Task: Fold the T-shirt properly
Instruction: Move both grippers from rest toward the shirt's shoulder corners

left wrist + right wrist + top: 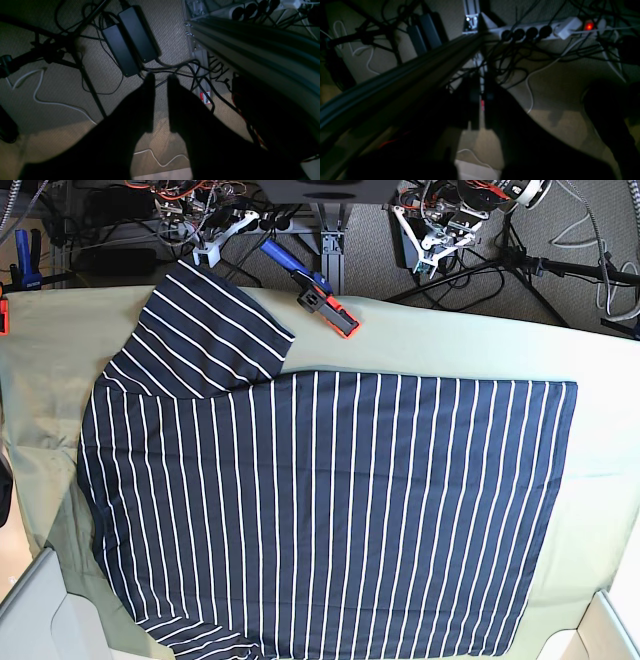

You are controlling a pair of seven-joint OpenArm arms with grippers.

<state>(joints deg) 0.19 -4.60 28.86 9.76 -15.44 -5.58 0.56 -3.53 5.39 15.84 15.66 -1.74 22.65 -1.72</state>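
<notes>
In the base view, a blue-handled clamp (22, 260) stands at the upper left edge. The T-shirt (330, 510) lies spread flat on the pale green cloth (600, 450) that covers the surface, filling most of the frame from the left side to the right. Its one visible sleeve (205, 330) points toward the upper left, and the lower left corner is slightly bunched at the bottom edge. Just right of the sleeve, at upper center, a blue and orange clamp (318, 292) grips the far edge of the surface. Both arms are parked beyond that far edge at the top of the frame, well apart from the shirt.

In the left wrist view, the left gripper (160, 78) hangs over carpet, with two black power bricks (131, 41) at upper center; its fingers (149, 100) are released, a clear gap between them, grasping nothing.

In the right wrist view, the right gripper (481, 80) hangs over cables, with a white power strip (537, 30) at upper right; its fingers (474, 100) are almost together, a slim gap between them, grasping nothing.
</notes>
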